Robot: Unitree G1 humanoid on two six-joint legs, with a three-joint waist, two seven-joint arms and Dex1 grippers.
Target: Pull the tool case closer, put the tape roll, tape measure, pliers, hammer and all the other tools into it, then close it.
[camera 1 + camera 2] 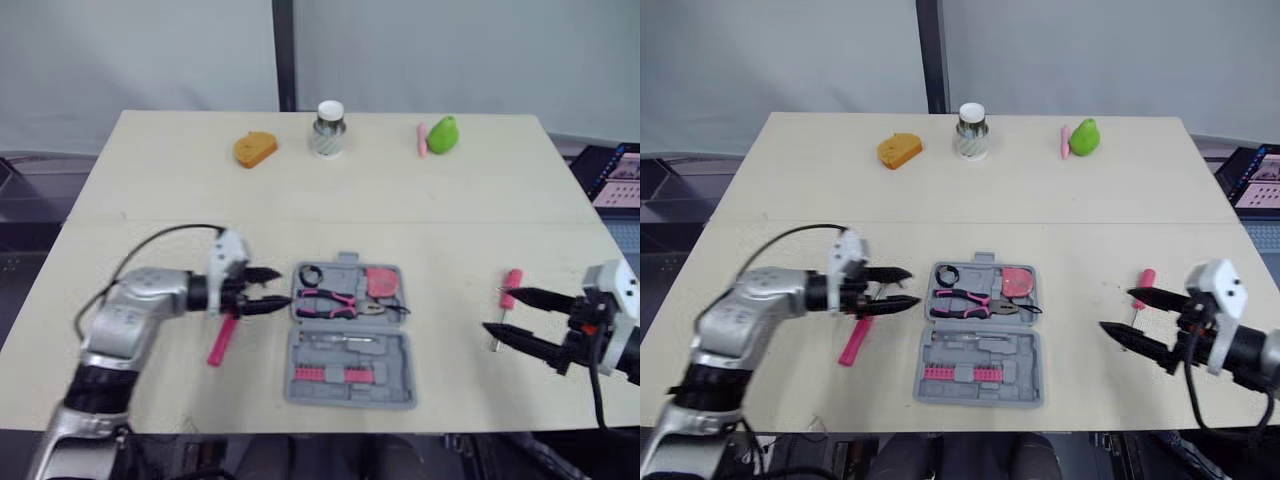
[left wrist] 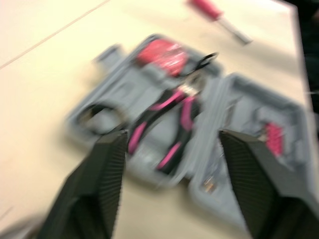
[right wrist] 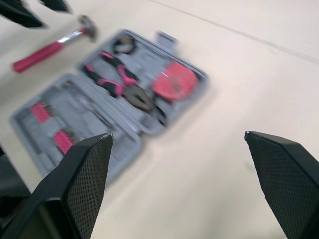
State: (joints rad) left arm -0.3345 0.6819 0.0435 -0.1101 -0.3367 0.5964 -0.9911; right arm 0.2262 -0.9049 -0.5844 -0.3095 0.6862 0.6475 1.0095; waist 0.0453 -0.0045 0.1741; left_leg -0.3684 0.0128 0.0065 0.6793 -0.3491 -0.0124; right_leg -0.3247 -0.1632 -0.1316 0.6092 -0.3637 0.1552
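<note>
Packing stage. Open grey plastic tool case [image 1: 350, 398] at tabletop [image 1: 150, 180] front. Fingers spread on left gripper [image 1: 284, 288], beside pink-handled hammer [image 1: 220, 340]; likewise right gripper [image 1: 497, 311], near pink-handled screwdriver [image 1: 511, 285]. Next, likely: pinch hammer handle.

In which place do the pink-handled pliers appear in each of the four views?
Left eye view: the pliers lie in the far half of the open grey tool case, at the table's middle.
Right eye view: pliers, in the same far half.
Left wrist view: pliers, in the middle of the case.
Right wrist view: pliers, inside the case.
Shared landmark: the red tape measure, beside the pliers' head.
</note>
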